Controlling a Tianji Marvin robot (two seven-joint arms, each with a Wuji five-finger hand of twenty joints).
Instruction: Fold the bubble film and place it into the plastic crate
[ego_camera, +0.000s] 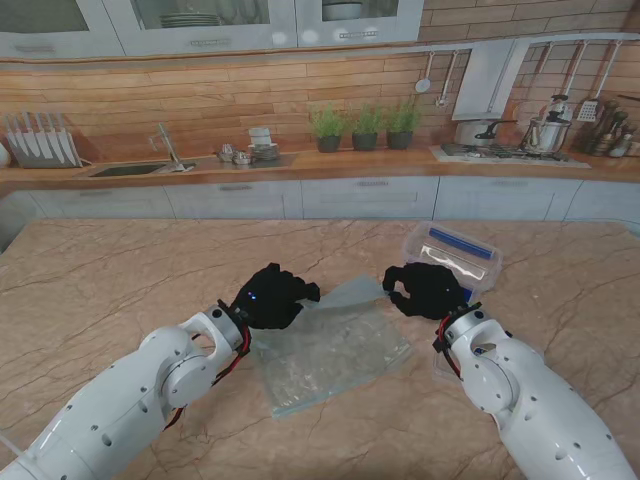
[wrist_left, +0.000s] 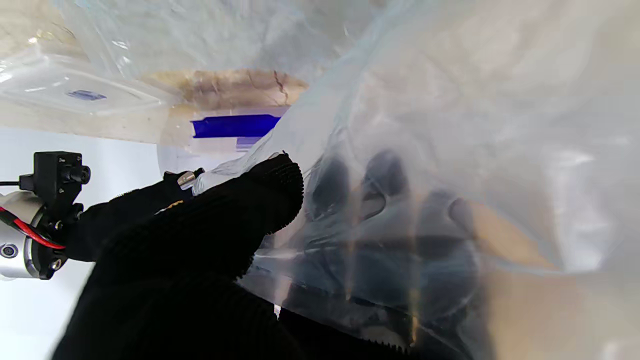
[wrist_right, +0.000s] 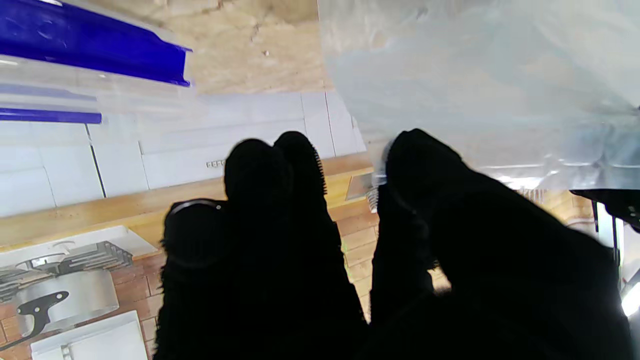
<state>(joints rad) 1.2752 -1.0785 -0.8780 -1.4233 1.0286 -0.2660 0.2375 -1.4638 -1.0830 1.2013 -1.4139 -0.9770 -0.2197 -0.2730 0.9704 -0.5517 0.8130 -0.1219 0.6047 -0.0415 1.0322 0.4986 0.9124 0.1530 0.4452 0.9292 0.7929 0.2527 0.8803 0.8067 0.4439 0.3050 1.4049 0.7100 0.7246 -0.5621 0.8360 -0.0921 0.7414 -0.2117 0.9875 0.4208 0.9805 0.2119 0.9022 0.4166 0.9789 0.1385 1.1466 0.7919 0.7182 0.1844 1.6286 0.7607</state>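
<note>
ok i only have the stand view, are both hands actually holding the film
Observer: Left hand is: its wrist view shows the thumb on top of the bubble film and fingers showing dark through it.
Operator: and the right one
Observer: Right hand pinches a film edge between thumb and a finger; the other fingers are bunched off it.
Operator: crate lid on or off
Observer: The right wrist view shows the plastic crate with blue parts, but not whether a lid is on.

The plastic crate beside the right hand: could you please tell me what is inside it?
The plastic crate is clear with blue strips on its rim; nothing shows in its visible part. The right hand covers its near corner, so that part stays unknown.
</note>
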